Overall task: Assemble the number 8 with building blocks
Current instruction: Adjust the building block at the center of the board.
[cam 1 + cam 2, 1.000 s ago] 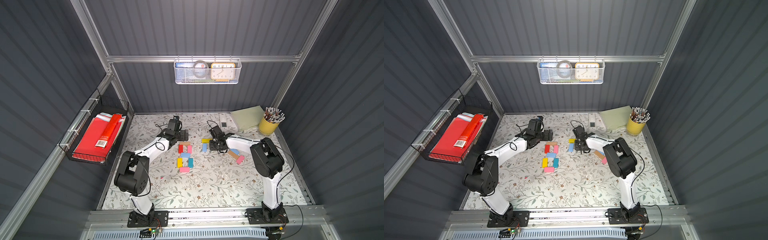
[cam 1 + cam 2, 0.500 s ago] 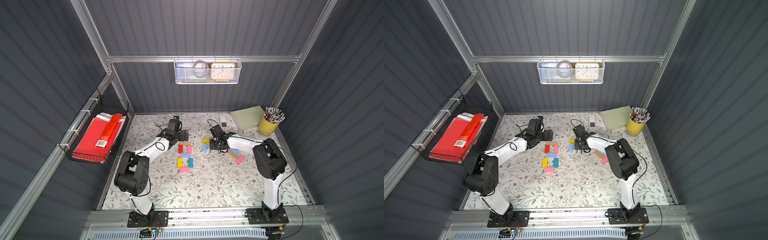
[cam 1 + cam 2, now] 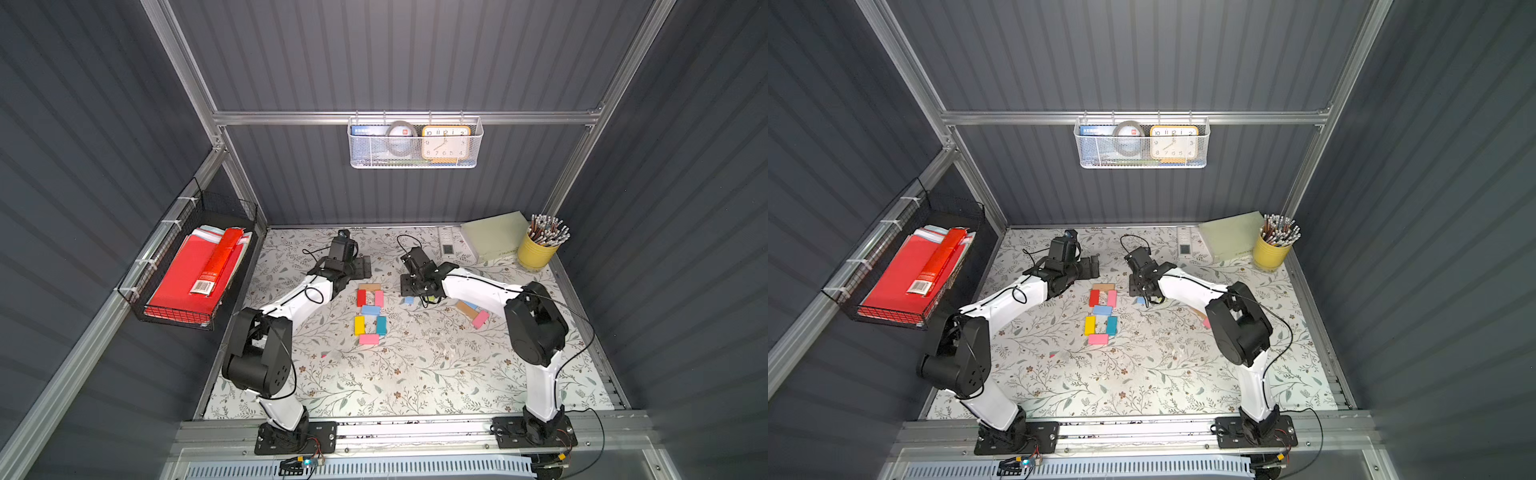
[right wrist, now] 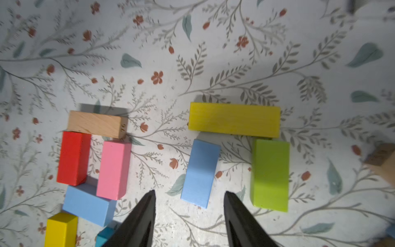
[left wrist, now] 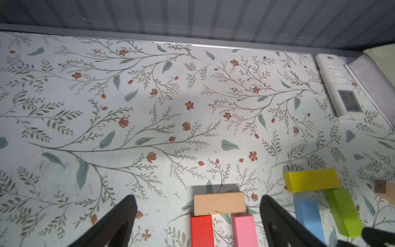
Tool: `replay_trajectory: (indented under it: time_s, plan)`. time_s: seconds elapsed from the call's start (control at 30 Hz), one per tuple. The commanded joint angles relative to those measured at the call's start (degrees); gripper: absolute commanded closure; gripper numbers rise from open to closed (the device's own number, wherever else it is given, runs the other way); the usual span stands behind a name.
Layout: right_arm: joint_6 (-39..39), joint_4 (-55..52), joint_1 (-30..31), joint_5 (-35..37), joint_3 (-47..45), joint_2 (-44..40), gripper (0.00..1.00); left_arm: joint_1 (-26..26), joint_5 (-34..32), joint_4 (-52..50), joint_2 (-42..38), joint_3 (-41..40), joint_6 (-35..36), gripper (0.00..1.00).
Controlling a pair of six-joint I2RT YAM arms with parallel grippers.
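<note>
Seven building blocks form the number 8 (image 3: 370, 311) (image 3: 1102, 311) mid-table: tan block (image 4: 96, 124) on top, red block (image 4: 72, 158) and pink block (image 4: 113, 169) below it, then light blue, yellow, teal and pink. My left gripper (image 5: 197, 197) (image 3: 361, 266) is open, its tips well above the tan block (image 5: 219, 203). To the right lie a yellow block (image 4: 234, 119), a light blue block (image 4: 201, 173) and a green block (image 4: 270, 175). My right gripper (image 4: 189, 193) (image 3: 409, 286) is open and empty, just short of the light blue block's end.
Loose tan, blue and pink blocks (image 3: 473, 313) lie under the right forearm. At the back right are a white remote (image 3: 448, 245), a pale green pad (image 3: 494, 235) and a yellow pencil cup (image 3: 538, 249). A wire basket (image 3: 133, 295) with a red carton hangs on the left wall.
My right gripper's jaws have spread apart over the light blue block, which lies free on the mat. The left arm has moved slightly to the left.
</note>
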Motion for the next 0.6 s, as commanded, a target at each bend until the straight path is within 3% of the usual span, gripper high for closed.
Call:
replay_trajectory:
  time_s: [0.0, 0.57]
  plan:
    - [2.3, -2.6, 0.2, 0.7, 2.0, 2.7, 0.44, 0.8, -1.2, 1.0, -2.9, -1.2, -1.4, 0.05]
    - [2.2, -2.2, 0.3, 1.5, 3.6, 7.6, 0.52, 0.9, 0.1, 0.8, -2.4, -1.0, -0.9, 0.04]
